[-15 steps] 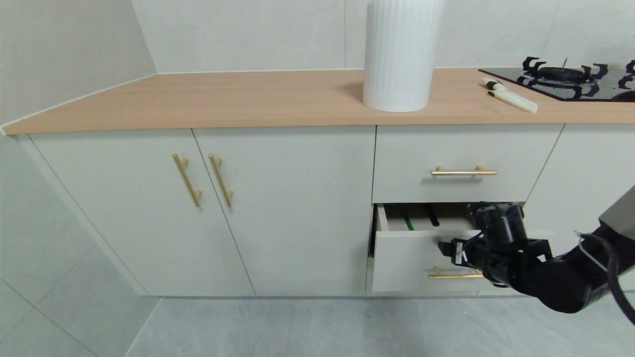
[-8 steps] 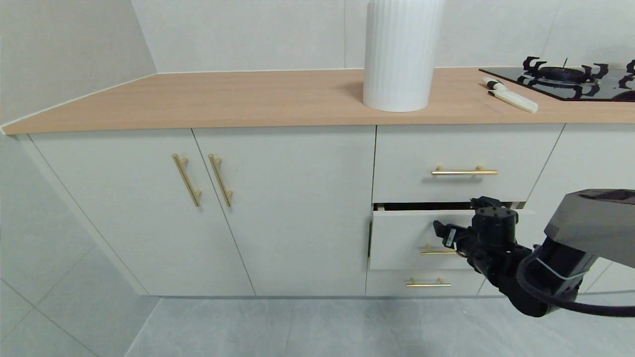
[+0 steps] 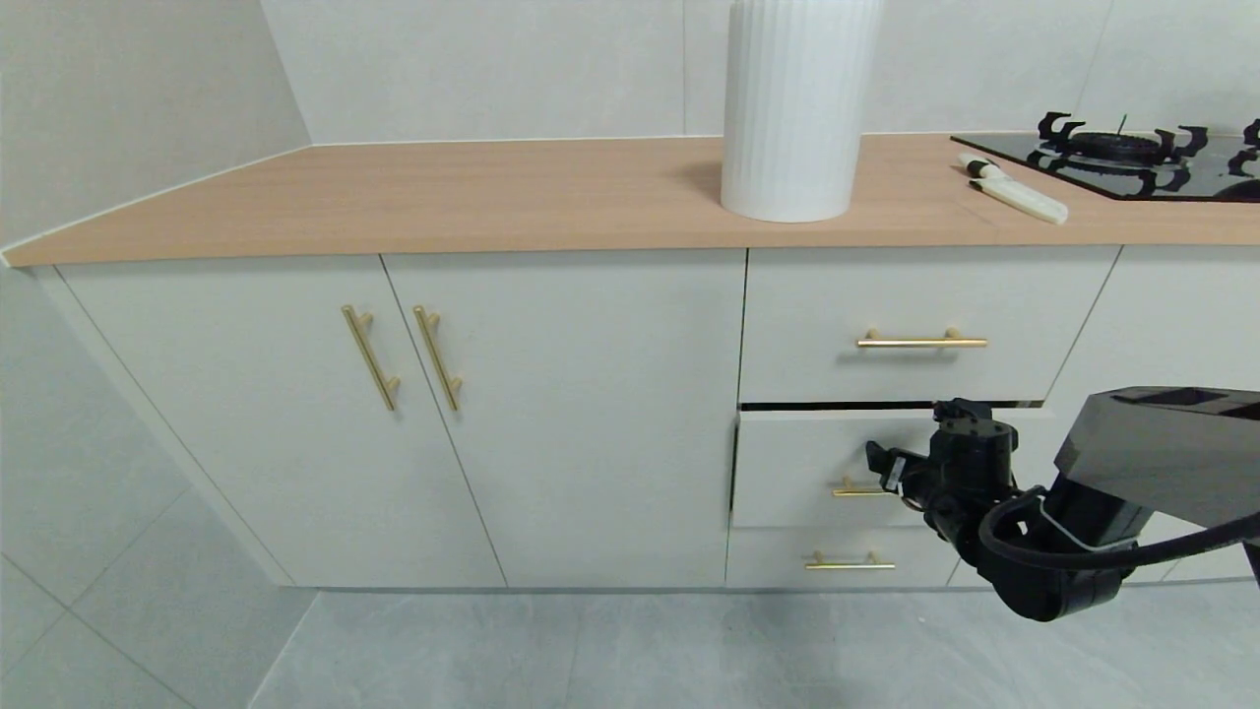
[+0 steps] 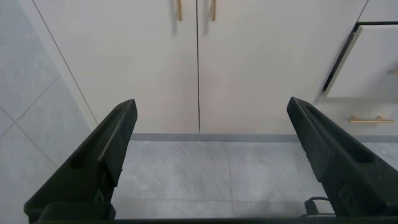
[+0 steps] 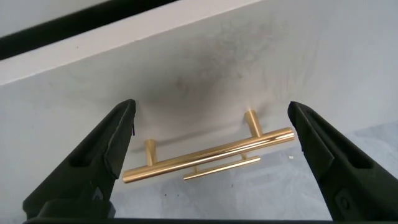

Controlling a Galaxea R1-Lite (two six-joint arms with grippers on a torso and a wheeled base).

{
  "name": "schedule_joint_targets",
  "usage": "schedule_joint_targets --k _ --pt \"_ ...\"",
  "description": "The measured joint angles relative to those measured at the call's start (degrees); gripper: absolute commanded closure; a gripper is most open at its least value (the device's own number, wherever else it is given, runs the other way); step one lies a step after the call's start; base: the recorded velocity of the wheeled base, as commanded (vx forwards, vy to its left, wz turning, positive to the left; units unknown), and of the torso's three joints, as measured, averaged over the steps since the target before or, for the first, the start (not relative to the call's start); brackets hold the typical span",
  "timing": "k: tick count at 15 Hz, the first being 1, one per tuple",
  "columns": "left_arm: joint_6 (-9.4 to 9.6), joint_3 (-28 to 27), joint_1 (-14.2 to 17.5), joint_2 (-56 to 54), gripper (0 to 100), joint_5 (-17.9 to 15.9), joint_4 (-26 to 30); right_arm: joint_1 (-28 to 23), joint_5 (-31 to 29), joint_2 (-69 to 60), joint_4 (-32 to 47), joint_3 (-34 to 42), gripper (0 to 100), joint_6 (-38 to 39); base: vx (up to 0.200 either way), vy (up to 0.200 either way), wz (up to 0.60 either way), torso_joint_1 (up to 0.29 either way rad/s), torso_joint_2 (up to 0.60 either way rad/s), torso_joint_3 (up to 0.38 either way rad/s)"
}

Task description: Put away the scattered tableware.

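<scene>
Right hand (image 3: 881, 471) (fingers apart) close before the gold drawer handle (image 5: 208, 155)

- The right gripper (image 5: 211, 109) faces a pale drawer front (image 5: 205, 62), its two black fingers (image 5: 106, 155) spread wide apart.
- A gold bar handle (image 5: 208, 155) on two short posts lies between the fingers, touched by neither, and runs slightly tilted across the drawer front.
- A thinner gold bar (image 5: 222, 168) shows just beside the handle, partly behind it.
- A dark gap (image 5: 81, 28) runs along the drawer front's upper edge.
</scene>
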Motion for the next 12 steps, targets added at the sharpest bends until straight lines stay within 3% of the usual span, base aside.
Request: schedule_joint_targets --k 8,12 --pt "0.0 0.0 0.0 0.0 0 0.0 0.0 -1.4 -6.8 4.2 0.4 -8.2 0 0.4 0.0 0.0 0.0 0.0 0.0 0.0" --pt "0.02 0.0 0.0 0.0 0 0.0 0.0 -1.9 -7.1 5.2 -0.3 -9.5 0 0.4 0.0 0.0 0.0 0.0 0.0 0.0"
